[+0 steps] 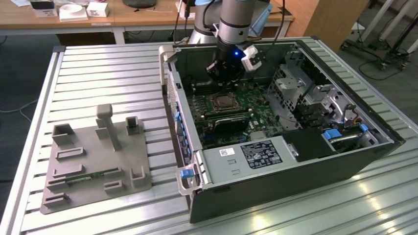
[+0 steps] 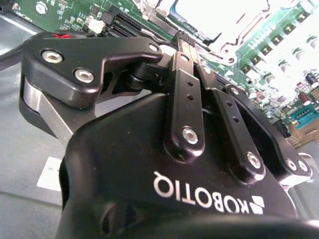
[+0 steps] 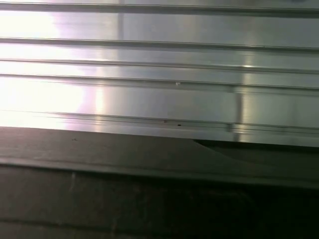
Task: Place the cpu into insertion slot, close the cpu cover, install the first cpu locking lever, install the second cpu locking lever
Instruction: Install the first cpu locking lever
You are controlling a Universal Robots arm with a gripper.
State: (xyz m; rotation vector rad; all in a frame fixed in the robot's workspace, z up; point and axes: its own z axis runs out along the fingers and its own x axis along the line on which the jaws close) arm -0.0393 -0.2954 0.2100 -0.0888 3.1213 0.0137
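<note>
In the exterior view my gripper (image 1: 225, 83) hangs inside the open computer case (image 1: 339, 161), just above the far edge of the cpu socket on the green motherboard (image 1: 255, 95). The cpu (image 1: 226, 102) lies flat in the socket as a small silver-grey square, with the silvery cpu cover (image 1: 213, 105) lying around it. In the second wrist view the gripper (image 2: 183, 41) has its black fingers (image 2: 185, 79) drawn together with nothing visible between them. Their tips point at the near rim of the cpu cover (image 2: 234, 45), beyond which the bright cpu (image 2: 219, 12) shows.
A grey box with a white label (image 1: 251, 155) fills the case's near corner, and a metal drive cage (image 1: 307, 95) stands on the exterior view's right. A grey fixture plate (image 1: 98, 161) with upright holders lies on the slatted aluminium table (image 3: 159, 94).
</note>
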